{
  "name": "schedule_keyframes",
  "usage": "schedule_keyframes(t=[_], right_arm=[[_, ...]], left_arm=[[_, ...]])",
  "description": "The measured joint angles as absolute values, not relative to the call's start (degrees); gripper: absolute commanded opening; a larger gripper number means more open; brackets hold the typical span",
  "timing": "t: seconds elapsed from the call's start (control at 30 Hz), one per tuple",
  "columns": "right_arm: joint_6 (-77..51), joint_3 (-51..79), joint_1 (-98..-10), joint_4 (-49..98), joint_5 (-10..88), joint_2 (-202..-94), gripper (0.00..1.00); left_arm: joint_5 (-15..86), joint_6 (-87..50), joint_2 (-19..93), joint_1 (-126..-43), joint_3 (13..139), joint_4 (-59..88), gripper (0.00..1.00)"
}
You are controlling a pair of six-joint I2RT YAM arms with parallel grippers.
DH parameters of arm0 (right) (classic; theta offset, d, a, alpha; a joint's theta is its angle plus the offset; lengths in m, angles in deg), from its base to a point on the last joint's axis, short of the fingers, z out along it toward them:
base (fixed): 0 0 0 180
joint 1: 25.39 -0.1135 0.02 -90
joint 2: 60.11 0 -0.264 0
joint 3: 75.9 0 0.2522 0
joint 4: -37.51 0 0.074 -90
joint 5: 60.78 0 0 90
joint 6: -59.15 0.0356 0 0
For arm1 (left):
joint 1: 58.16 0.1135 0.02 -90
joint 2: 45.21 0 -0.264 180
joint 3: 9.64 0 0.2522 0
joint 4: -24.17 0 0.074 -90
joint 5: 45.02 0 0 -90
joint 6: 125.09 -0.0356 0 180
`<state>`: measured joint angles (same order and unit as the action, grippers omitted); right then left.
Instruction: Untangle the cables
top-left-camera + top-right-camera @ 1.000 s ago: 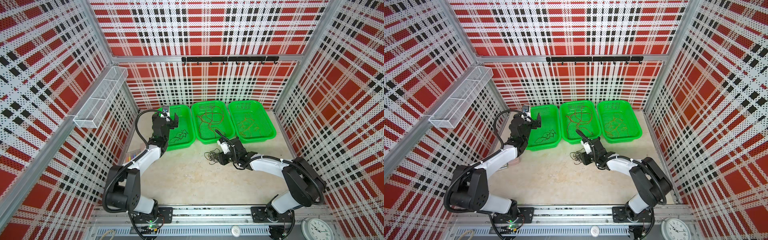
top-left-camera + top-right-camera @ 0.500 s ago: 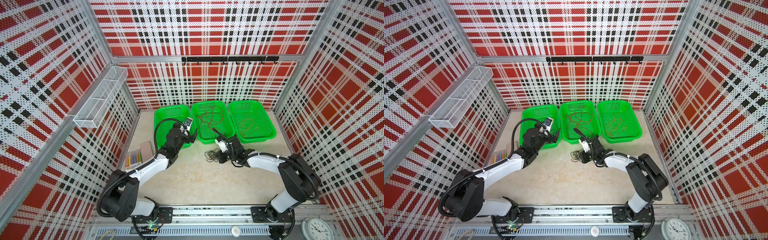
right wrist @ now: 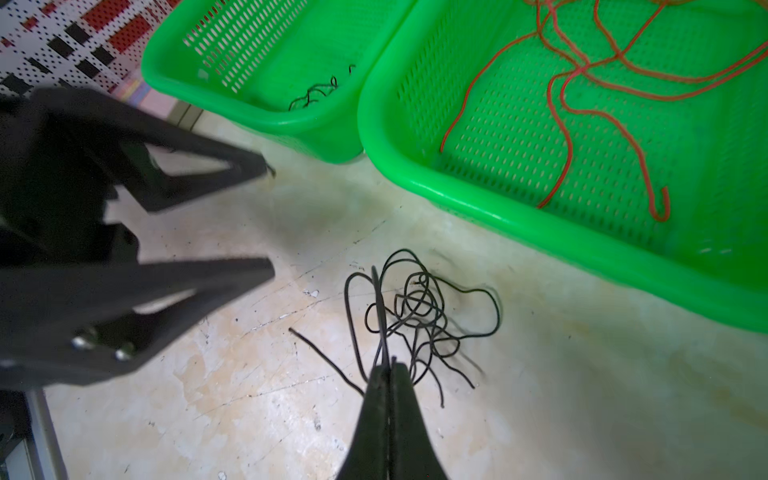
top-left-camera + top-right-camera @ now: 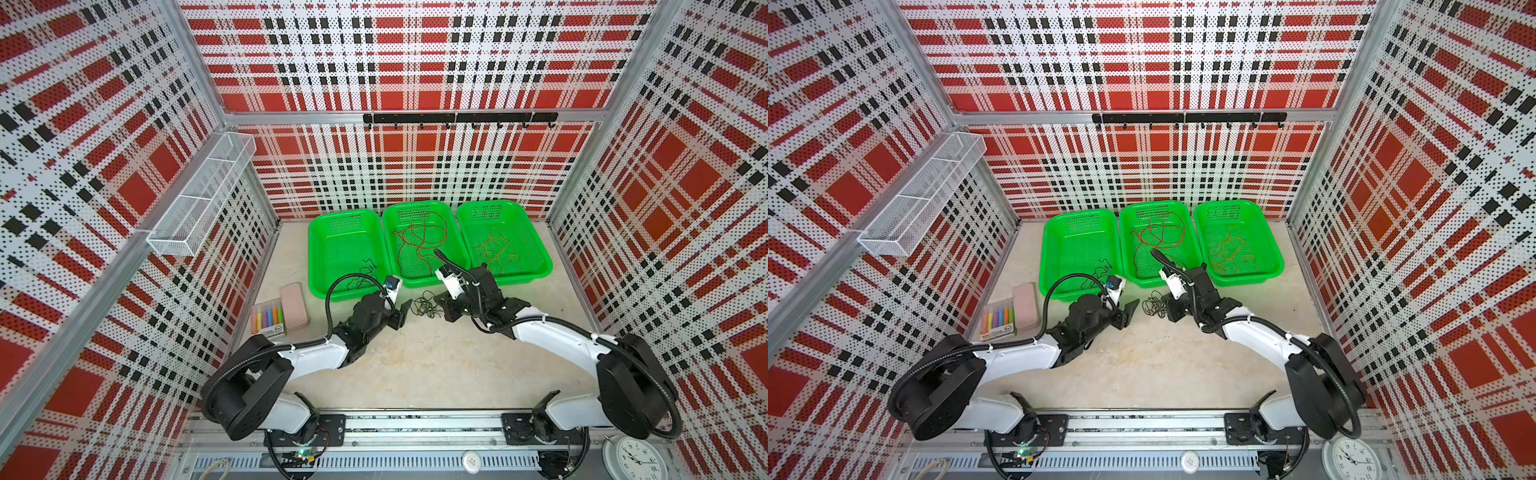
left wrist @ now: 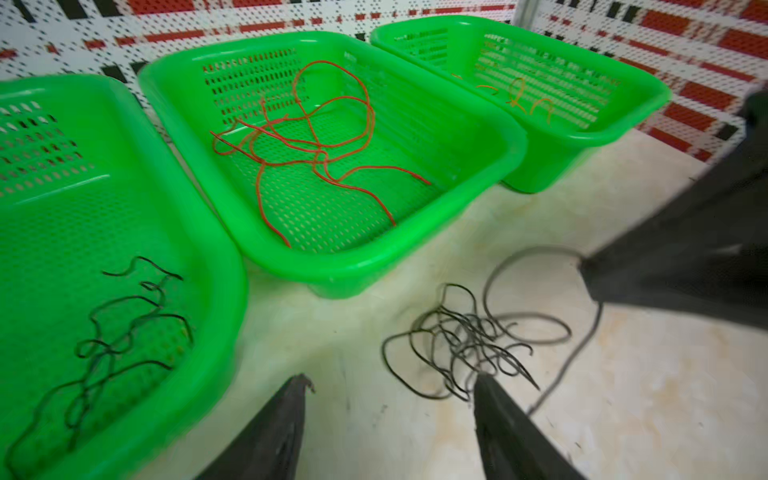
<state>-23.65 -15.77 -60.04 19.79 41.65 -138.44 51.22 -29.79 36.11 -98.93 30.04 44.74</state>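
Note:
A small tangle of black cables (image 4: 424,305) (image 3: 419,311) lies on the table in front of the green baskets. My right gripper (image 3: 390,366) (image 4: 440,306) is shut on a black strand at the tangle's edge. Opposite it, my left gripper (image 5: 394,377) (image 4: 402,314) is low over the table and open, one fingertip (image 5: 484,380) at the tangle's rim and nothing between the jaws. More black cables (image 5: 116,332) lie in the left basket (image 4: 320,253). Red cables (image 5: 316,137) are in the middle basket (image 4: 390,249), orange-brown ones (image 4: 496,249) in the right basket (image 4: 536,249).
A chalk box (image 4: 268,318) and a pink eraser (image 4: 293,307) lie at the table's left edge. A white mesh shelf (image 4: 199,208) hangs on the left wall, a black hook rail (image 4: 457,118) on the back wall.
My left arm has swung from over the left basket down to the table beside the tangle, its jaws somewhat narrower. My right gripper has shut on a black strand.

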Motion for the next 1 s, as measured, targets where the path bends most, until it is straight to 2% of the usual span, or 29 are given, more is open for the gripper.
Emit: schedule_keyframes(t=[0.2,0.4,0.67,1.0], right_arm=[[-27.1,-15.8,-59.8,18.6,41.7,-133.1,0.0],[-30.0,-11.5,-59.3,14.6,42.3,-128.1,0.0],[-33.9,-2.4,-58.6,12.8,42.5,-122.6,0.0],[-37.0,9.6,-58.4,9.6,46.2,-123.3,0.0]], left_arm=[[51.6,-28.9,36.9,-99.8,23.9,53.3,0.66],[51.7,-34.7,36.8,-104.5,21.8,59.2,0.7],[51.9,-39.8,38.2,-104.8,22.4,64.6,0.65],[48.8,-45.6,35.5,-104.9,25.9,71.2,0.79]])
